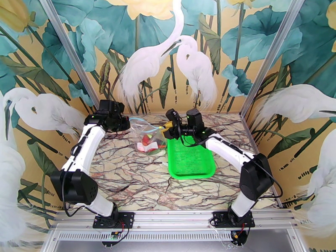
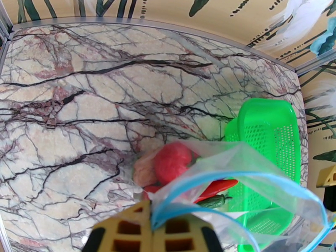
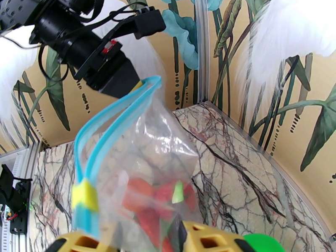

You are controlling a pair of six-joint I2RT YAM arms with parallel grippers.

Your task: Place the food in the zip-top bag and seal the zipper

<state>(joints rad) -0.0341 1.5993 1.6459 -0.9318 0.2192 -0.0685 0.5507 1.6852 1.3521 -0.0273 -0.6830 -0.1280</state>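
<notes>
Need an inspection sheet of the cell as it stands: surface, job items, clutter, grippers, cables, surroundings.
Surface: marble-pattern table; no spills seen.
Job's things: zip-top bag held up by its mouth; zipper unsealed; food inside the bag.
Clutter: green basket beside the bag; no food seen in it.
Grippers: left gripper shut on the zipper's end; right gripper jaws apart, bag between them, contact unclear.
Cables: black cable along the left arm; no snag seen.
Surroundings: heron-painted walls, aluminium posts.
</notes>
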